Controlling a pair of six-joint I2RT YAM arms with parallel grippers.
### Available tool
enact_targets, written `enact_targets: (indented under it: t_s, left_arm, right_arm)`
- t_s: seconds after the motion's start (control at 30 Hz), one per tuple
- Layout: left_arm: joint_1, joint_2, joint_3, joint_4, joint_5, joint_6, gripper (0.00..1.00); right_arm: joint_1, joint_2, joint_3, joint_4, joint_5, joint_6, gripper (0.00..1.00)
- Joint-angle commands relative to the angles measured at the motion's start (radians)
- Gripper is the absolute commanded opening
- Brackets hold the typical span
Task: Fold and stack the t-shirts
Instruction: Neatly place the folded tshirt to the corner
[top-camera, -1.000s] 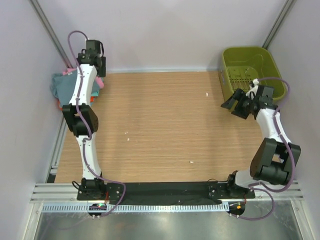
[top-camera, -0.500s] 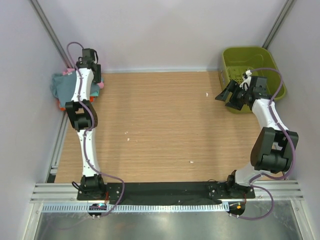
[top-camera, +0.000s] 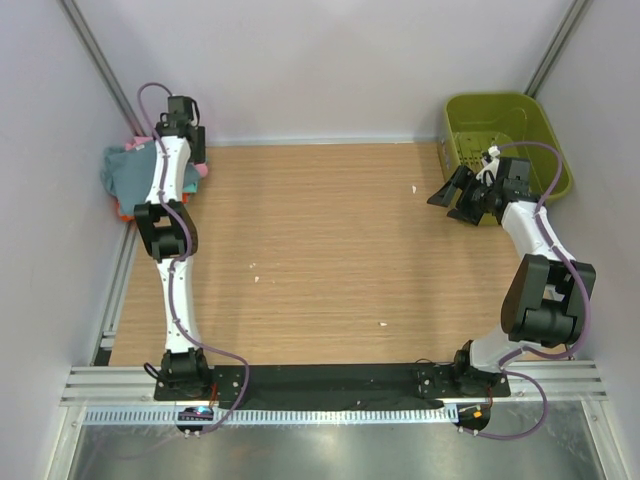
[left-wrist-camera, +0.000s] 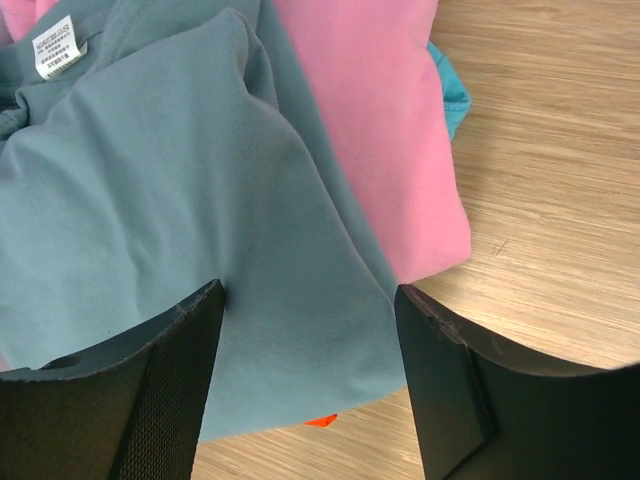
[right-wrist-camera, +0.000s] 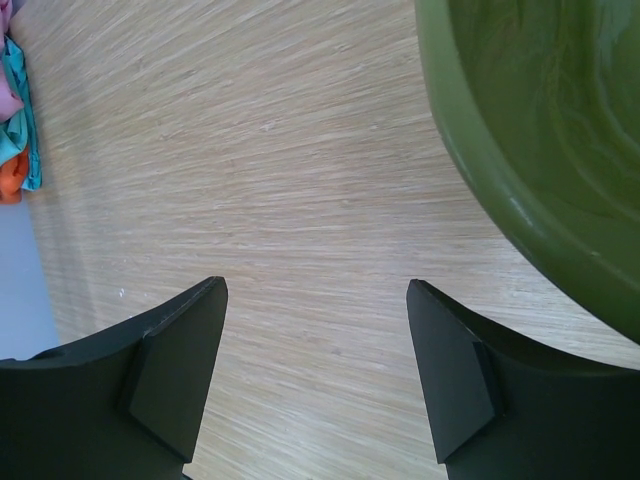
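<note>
Right arm (top-camera: 535, 230) swung leftward, four piled t-shirts (left-wrist-camera: 180, 200), one green basket (top-camera: 495, 98)

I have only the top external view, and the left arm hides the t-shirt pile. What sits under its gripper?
Observer: The left gripper, jaws apart, is over the slate blue-grey t-shirt; nothing is pinched.
Operator: Any label showing?
Observer: Yes, a small white neck label at that shirt's collar.
Operator: What lies beneath it?
Observer: A pink t-shirt, and a teal t-shirt pokes out under that.
</note>
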Motion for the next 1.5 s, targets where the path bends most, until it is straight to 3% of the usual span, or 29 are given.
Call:
enact_targets:
  t_s: [0.0, 0.2, 0.3, 0.37, 0.43, 0.47, 0.53, 1.03, 1.23, 1.3, 1.47]
  left_arm:
    - [-0.005, -0.032, 0.002, 0.003, -0.001, -0.007, 0.7]
    - [-0.005, -0.038, -0.038, -0.005, -0.049, 0.0, 0.59]
    - [-0.005, -0.041, -0.056, -0.016, -0.055, 0.007, 0.5]
    - [-0.005, -0.044, -0.069, -0.022, -0.058, 0.013, 0.36]
    - [-0.005, -0.055, -0.078, -0.023, -0.055, 0.017, 0.12]
    - [-0.004, -0.059, -0.084, -0.026, -0.052, 0.017, 0.05]
    - [-0.007, -0.081, -0.104, -0.036, -0.03, 0.023, 0.0]
    - [-0.028, -0.3, -0.403, -0.052, 0.071, 0.117, 0.0]
    - [-0.03, -0.283, -0.395, -0.016, -0.033, 0.097, 0.02]
    - [-0.027, -0.25, -0.342, -0.01, -0.087, 0.08, 0.09]
    - [-0.008, -0.191, -0.228, 0.016, -0.137, 0.007, 0.08]
  right_arm:
    - [-0.001, -0.003, 0.012, 0.047, -0.003, 0.011, 0.79]
    - [-0.001, 0.002, 0.014, 0.049, 0.006, 0.008, 0.79]
    - [-0.001, -0.001, 0.01, 0.05, 0.011, 0.006, 0.79]
    - [-0.001, -0.006, 0.009, 0.05, 0.011, 0.006, 0.79]
    - [-0.001, -0.009, 0.006, 0.052, 0.014, 0.006, 0.79]
    - [-0.001, -0.012, 0.004, 0.053, 0.015, 0.006, 0.79]
    - [-0.002, -0.018, -0.006, 0.055, 0.02, 0.006, 0.79]
    - [-0.007, -0.066, -0.071, 0.082, 0.024, 0.025, 0.79]
    - [-0.009, -0.064, -0.077, 0.092, 0.024, 0.037, 0.79]
    - [-0.009, -0.064, -0.08, 0.093, 0.023, 0.038, 0.79]
    - [-0.015, -0.085, -0.104, 0.09, 0.029, 0.035, 0.79]
